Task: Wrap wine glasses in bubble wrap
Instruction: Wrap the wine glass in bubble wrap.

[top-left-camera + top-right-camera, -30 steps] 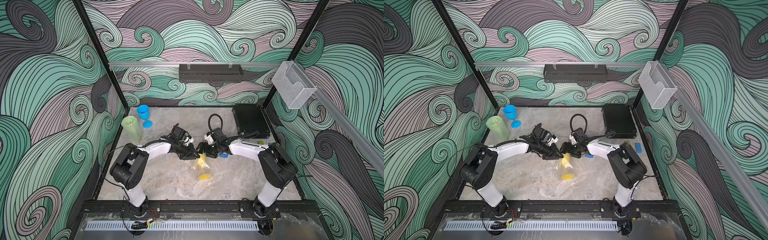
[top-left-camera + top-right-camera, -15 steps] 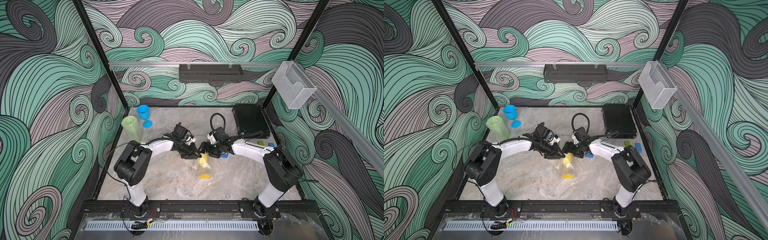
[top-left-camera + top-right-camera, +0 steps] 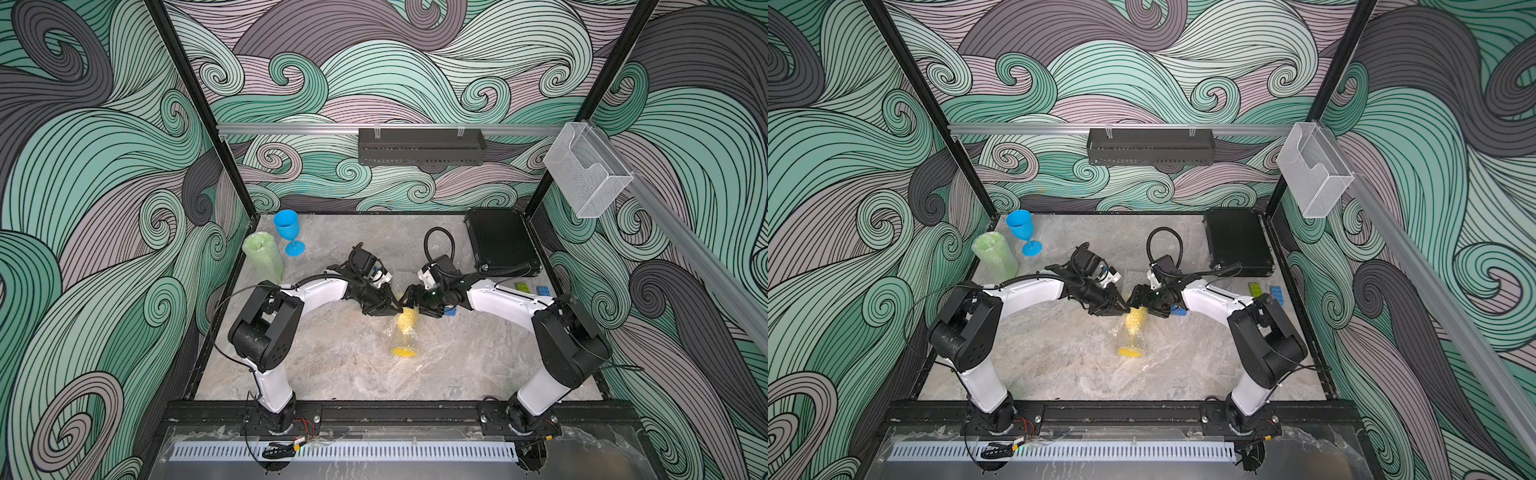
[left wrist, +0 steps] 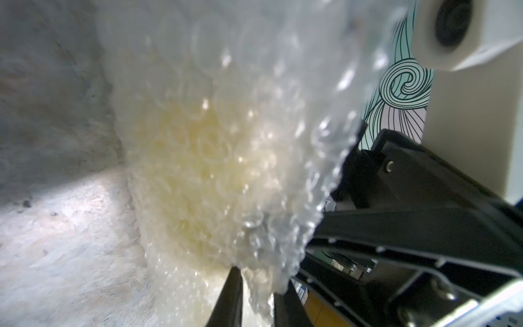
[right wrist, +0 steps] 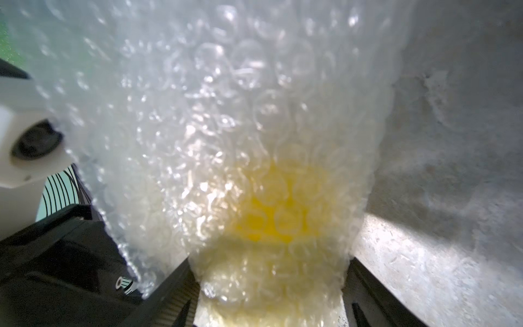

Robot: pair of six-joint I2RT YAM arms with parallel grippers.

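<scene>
The yellow wine glass lies on the table, rolled in clear bubble wrap, its foot toward the front. My left gripper is shut on a loose edge of the bubble wrap at the bowl end. My right gripper faces it, jaws set wide; the wrapped bowl end fills the gap and touches both fingers. In both top views a bare blue wine glass stands at the back left. The green wine glass, wrapped, is beside it.
A black case lies at the back right. Small green and blue blocks lie near the right wall. A blue tape dispenser peeks out under my right wrist. A black shelf hangs on the back wall.
Both grippers have stayed at the bowl end of the wrapped yellow glass. The right jaws have narrowed a little onto the bundle.
</scene>
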